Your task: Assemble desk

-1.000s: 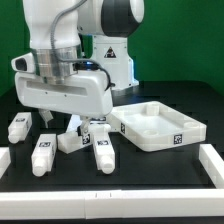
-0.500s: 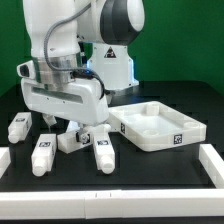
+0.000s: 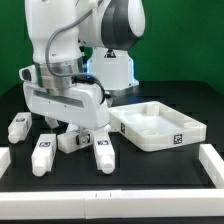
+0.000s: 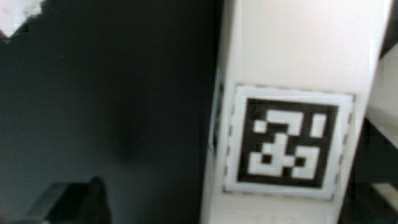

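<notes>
Plainly, the desk top [image 3: 150, 122] is seen lying flat on the black table [image 3: 150, 172] at about three o'clock in the exterior view. Its hollow side is turned up, its raised rim is whole along every edge, and a square tag [image 3: 178, 139] is carried on its near wall. The four legs are laid loose in a row from nine toward six o'clock: the outer leg [image 3: 19, 127], the second leg [image 3: 42, 155], the third leg [image 3: 70, 141] and the fourth leg [image 3: 104, 153]. Thin dark gaps of table are left between them. The fourth leg is found just beside the desk top's nine-o'clock corner, with a thin strip of table between. The gripper [image 3: 67, 127] is held low over the third leg with its jaws spread wide and nothing clasped; whether the table is touched cannot be told. In the wrist view one tagged leg [image 4: 285, 135] is shown close, its long edges straight. One dark finger [image 4: 68, 202] is seen apart from it across bare table. Bare table is left between the desk top and the near border strip [image 3: 110, 196] at six o'clock. More is left toward the right border block [image 3: 212, 162] at four o'clock. The left border block [image 3: 4, 160] is set near the second leg at eight o'clock.
</notes>
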Action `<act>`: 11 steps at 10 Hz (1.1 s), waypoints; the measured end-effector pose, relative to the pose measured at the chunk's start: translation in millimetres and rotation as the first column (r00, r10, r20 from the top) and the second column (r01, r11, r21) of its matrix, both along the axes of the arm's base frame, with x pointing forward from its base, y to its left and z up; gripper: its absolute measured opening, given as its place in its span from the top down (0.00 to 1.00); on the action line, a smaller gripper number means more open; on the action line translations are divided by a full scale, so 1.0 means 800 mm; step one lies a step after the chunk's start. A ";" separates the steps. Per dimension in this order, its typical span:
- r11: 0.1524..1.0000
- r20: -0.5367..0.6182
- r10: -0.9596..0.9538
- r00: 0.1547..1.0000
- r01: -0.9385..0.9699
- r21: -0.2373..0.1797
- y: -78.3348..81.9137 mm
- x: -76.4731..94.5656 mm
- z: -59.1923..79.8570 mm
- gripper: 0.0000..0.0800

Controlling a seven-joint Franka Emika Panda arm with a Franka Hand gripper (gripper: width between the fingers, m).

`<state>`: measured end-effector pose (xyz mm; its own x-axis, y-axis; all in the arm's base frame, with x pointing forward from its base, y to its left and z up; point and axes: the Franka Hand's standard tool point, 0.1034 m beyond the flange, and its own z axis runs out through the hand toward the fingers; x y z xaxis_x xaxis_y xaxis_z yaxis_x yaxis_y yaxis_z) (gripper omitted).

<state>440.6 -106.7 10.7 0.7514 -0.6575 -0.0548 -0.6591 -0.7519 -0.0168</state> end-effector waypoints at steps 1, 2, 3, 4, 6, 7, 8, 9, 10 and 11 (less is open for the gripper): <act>1.000 0.000 0.000 1.000 0.000 0.000 0.000 0.000 0.000 0.49; 1.000 0.000 0.000 1.000 0.000 0.000 0.000 0.000 0.000 0.65; 1.000 0.000 0.000 1.000 0.000 0.000 0.000 0.000 0.000 0.65; 1.000 0.000 0.000 1.000 0.000 0.000 0.000 0.000 0.000 0.64; 0.993 0.012 0.117 0.993 -0.117 0.011 0.000 -0.002 0.014 0.64; 0.981 0.022 0.195 0.981 -0.195 0.012 -0.005 -0.012 0.024 0.64; 0.960 0.025 0.278 0.960 -0.278 0.013 -0.013 -0.024 0.028 0.64; 0.935 0.028 0.354 0.935 -0.354 0.008 -0.023 -0.030 0.028 0.64; 0.901 0.040 0.433 0.900 -0.433 -0.010 -0.031 -0.030 0.028 0.64; 0.906 0.039 0.423 0.905 -0.423 -0.010 -0.030 -0.030 0.028 0.64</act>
